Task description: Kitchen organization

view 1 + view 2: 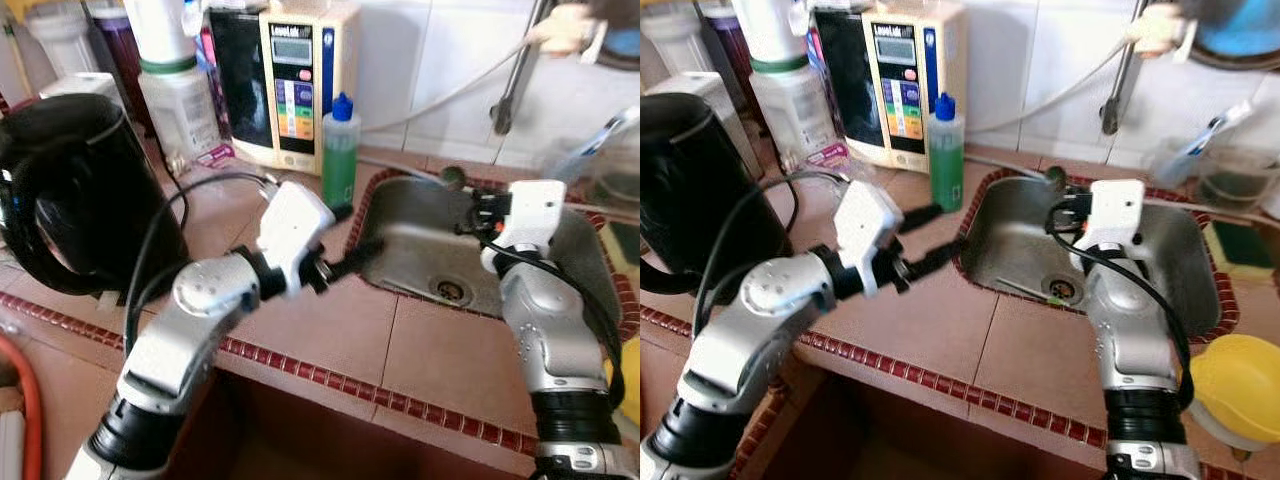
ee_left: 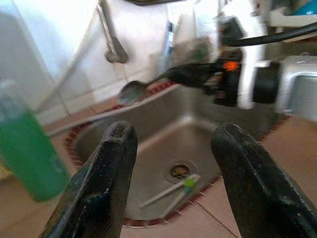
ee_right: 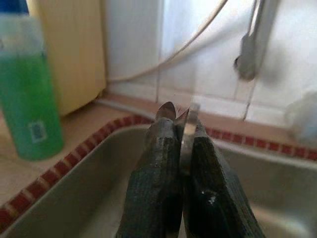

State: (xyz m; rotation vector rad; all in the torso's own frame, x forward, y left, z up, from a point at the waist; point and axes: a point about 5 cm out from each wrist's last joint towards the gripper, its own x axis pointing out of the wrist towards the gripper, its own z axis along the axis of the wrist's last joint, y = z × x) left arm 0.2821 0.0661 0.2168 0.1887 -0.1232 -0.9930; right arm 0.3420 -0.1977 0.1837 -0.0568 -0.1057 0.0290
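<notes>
Stainless sink (image 1: 1180,265) sits recessed in the tiled worktop (image 1: 930,320), red trim around the rim. Right claw (image 3: 181,144) hangs over the basin, fingers pressed together on a metal spoon (image 2: 132,91), bowl end poking out past the tips toward the sink's back-left corner. Left claw (image 2: 171,163) is at the sink's left edge, fingers spread wide, gripping nothing. Down by the drain (image 1: 1062,289) lies a thin utensil with a green tip (image 2: 171,191). Green soap bottle (image 1: 946,152) stands just left of the sink, water ioniser box (image 1: 898,85) behind it, black kettle (image 1: 70,190) far left. Yellow bowl-like thing (image 1: 1238,388) on the worktop right of the right arm.
</notes>
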